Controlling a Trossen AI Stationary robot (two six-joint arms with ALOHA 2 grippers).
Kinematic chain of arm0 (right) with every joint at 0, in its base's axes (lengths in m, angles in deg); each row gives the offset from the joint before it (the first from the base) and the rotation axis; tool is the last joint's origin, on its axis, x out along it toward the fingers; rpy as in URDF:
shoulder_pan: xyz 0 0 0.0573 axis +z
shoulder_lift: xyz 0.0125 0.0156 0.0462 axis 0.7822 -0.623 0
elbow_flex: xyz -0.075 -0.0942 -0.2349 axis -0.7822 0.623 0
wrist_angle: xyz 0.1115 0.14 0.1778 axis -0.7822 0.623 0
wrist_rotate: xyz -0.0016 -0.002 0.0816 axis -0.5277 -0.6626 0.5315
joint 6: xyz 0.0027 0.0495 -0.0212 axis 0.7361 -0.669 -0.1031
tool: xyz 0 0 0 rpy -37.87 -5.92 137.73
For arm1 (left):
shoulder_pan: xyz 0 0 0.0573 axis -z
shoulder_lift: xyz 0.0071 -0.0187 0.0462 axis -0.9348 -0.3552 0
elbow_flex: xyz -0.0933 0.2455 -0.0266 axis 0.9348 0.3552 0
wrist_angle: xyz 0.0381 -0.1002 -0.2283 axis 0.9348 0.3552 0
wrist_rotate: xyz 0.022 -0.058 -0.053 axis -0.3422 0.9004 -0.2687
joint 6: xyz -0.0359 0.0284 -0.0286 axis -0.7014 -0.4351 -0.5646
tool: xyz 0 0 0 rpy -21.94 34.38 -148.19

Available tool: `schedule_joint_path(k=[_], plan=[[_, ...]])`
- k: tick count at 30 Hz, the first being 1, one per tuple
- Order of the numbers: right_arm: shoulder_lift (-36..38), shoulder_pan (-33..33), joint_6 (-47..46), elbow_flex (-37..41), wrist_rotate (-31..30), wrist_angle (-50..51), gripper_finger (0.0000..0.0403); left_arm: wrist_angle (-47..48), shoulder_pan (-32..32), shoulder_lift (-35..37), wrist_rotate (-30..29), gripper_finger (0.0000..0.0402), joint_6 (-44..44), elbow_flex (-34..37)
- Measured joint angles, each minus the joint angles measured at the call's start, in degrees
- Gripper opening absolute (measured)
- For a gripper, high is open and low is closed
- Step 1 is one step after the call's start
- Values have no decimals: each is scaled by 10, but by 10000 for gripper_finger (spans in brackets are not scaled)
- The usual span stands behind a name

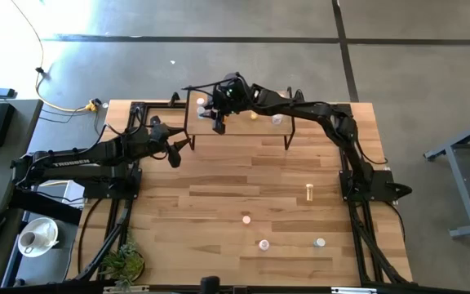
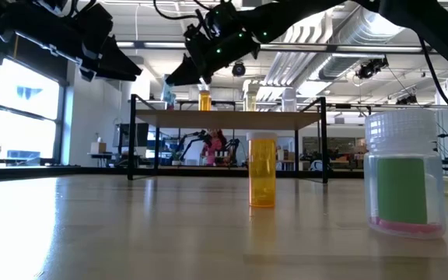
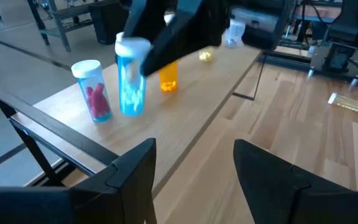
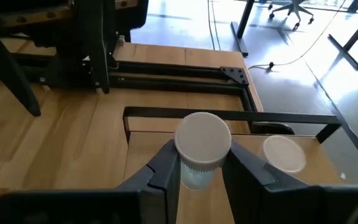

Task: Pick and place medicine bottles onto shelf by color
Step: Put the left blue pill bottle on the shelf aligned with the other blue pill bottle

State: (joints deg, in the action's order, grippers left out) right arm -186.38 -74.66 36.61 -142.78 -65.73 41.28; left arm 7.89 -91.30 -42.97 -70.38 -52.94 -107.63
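The shelf (image 1: 243, 122) is being stood at the table's (image 1: 219, 188) twelve o'clock edge, and the right arm is being reached across to its ten o'clock corner. There the right gripper (image 4: 199, 163) is being held over the shelf top with a blue bottle (image 3: 131, 78) between its fingers (image 4: 166, 168). The fingers are being kept only as far apart as the bottle's body, pressed to it on both sides just under the white cap. A red-filled bottle (image 3: 93, 89) is being kept just beside it, and an orange bottle (image 3: 168, 79) near it on the other side.

The likeliest trouble is judged to be a toppled neighbour: the fingers would be spreading within a tight cluster on release, and the red-filled bottle could be nudged over or off the shelf's edge. A tilted release could also be tipping the blue bottle itself.

The left gripper (image 3: 194, 180) is being held at nine o'clock of the shelf, fingers half apart and gripping nothing. Four bottles, one of them orange (image 2: 262, 169), are being left on the table toward five o'clock.
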Motion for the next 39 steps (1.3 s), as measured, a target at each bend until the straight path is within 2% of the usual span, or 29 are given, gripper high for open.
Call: schedule_joint_path(k=[39], plan=[[-22, 0, 12, -12, 3, 31, 87, 0, 0, 0, 0, 204, -5, 0]])
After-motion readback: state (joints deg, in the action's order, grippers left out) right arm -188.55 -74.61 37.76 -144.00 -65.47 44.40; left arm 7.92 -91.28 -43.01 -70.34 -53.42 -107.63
